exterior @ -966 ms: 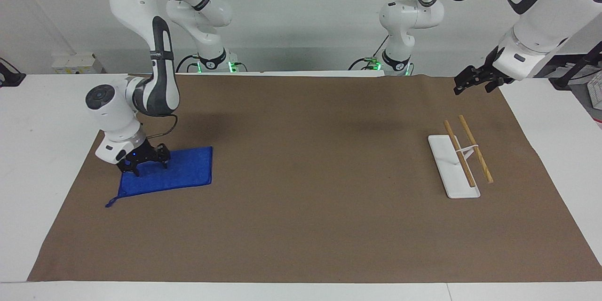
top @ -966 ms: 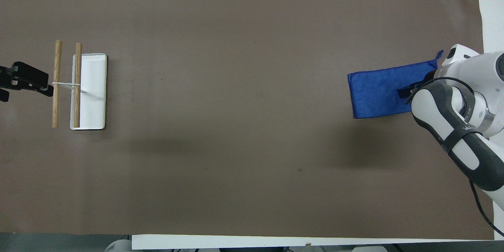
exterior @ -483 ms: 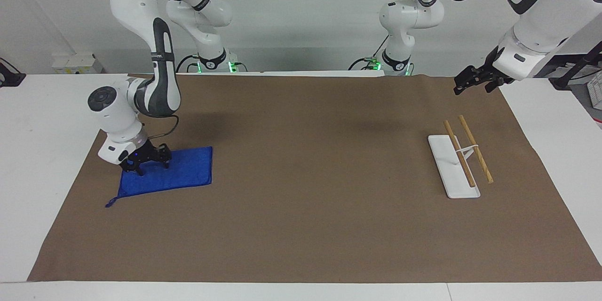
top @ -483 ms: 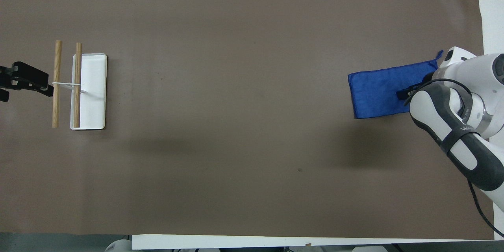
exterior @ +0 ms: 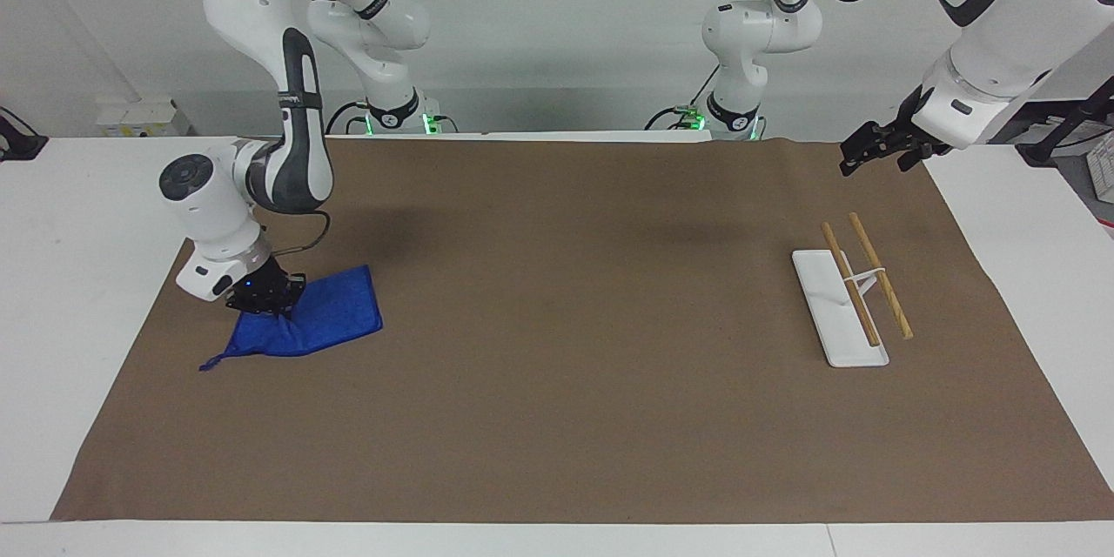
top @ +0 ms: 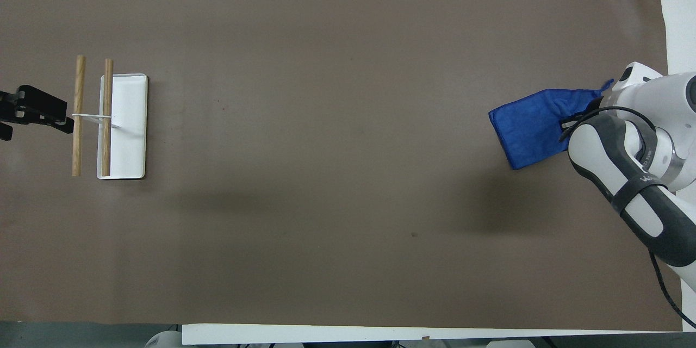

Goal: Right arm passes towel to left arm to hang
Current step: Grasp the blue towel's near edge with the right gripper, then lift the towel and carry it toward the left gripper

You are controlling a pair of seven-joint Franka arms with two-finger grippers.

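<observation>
Since half a second ago the bright royal-blue soft cloth towel has gone from flat rectangle to bunched: the edge under the right arm's black two-finger gripper is gathered and lifted, and the free end has slid toward that gripper. The gripper's jaws, which stood spread over the cloth before, are now pressed together, pinching the towel's gathered edge. The towel sits at middle left of the facing view and middle right of the overhead view, on the brown paper table cover at the right arm's end of the table. Its long axis runs roughly along the table's length, slightly skewed; the wide free end points toward the table's middle, the pinched narrow end toward the right arm's end of the table. The small loop tail lies on the cover at the lower left corner of the cloth in the facing view. The left arm's slim black gripper has not moved; it waits in the air at upper right of the facing view, over the cover's edge, jaws look spread. The white tray-base rack with two wooden rods is unchanged, well apart from the towel.
</observation>
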